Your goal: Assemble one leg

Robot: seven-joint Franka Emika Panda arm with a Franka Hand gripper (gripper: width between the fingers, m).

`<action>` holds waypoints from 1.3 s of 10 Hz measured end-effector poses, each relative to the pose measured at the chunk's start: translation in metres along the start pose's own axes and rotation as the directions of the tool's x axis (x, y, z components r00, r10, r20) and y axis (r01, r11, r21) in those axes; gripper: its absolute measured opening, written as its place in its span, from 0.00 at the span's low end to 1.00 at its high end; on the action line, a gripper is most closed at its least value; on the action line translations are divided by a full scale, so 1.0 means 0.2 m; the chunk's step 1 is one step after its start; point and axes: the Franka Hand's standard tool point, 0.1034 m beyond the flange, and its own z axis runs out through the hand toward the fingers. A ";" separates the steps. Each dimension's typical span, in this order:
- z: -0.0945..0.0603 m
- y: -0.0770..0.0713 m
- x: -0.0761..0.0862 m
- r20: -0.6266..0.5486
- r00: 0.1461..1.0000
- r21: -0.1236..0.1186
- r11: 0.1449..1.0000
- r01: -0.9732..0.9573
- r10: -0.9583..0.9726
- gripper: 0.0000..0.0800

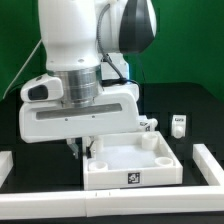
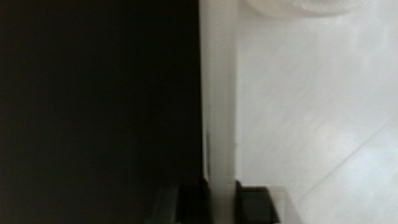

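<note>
**White tray wall between the fingers, leg set well apart**

White plastic fills half the wrist view. It is the tray (image 2: 302,120), with a round corner hole (image 2: 302,6), and its wall runs straight down between the two dark fingertips (image 2: 260,200). The gripper (image 1: 76,150) is low at the middle of the tray's wall on the exterior view's left. One finger sits on each side of that wall and the gap is narrow. Whether the pads actually pinch the wall I cannot tell.

This low, straddling pose reads as a hold meant to shift or steady the tray on the black table (image 1: 40,205), so that a corner hole can take a leg. The leg (image 1: 178,124) sits on the table off the tray's back corner, toward the exterior view's right. It is untouched and well apart from the gripper, with the tray's width lying between them.
</note>
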 end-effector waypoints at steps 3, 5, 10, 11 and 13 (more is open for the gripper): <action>0.01 -0.01 0.00 0.003 1.000 0.001 1.000 -0.003 0.003 0.07; 0.02 -0.05 0.07 -0.006 1.000 0.000 1.000 -0.025 0.025 0.07; 0.03 -0.19 0.23 -0.019 0.998 0.005 0.998 -0.058 0.058 0.07; 0.03 -0.24 0.23 -0.006 0.996 0.008 0.996 -0.094 0.094 0.07; 0.03 -0.25 0.24 0.009 0.993 0.007 0.993 -0.117 0.117 0.07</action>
